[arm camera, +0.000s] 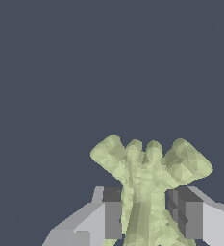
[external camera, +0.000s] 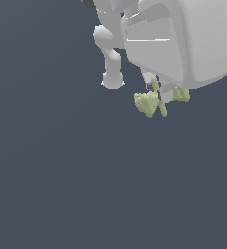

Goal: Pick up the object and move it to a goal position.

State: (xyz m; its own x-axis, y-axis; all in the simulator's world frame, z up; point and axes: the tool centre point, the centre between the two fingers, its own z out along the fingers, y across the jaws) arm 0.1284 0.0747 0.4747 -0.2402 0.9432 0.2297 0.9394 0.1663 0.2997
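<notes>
**Operator:** Report the location of the object.

**Technician:** The object [arm camera: 147,187] sits between the two fingers of the gripper [arm camera: 147,211]. In the exterior view the object [external camera: 148,103] is partly hidden beneath the large white arm housing [external camera: 183,39], with one flared lobe showing toward the exterior view's left and a smaller part [external camera: 182,95] showing toward the exterior view's right.

**Operator:** Finger condition?

**Technician:** The fingers [arm camera: 112,214] stand on either side of the object's narrow middle and close against it. The wrist view indicates a pinch on the waist, though actual contact on the far pad cannot be confirmed.

**Operator:** Orientation of the object?

**Technician:** In the wrist view the long axis runs out from between the pads, away from the camera. One lobe fans out beyond the fingertips; the other end lies nearer the palm.

**Operator:** Surroundings?

**Technician:** A plain dark grey-blue background [external camera: 61,185].
</notes>
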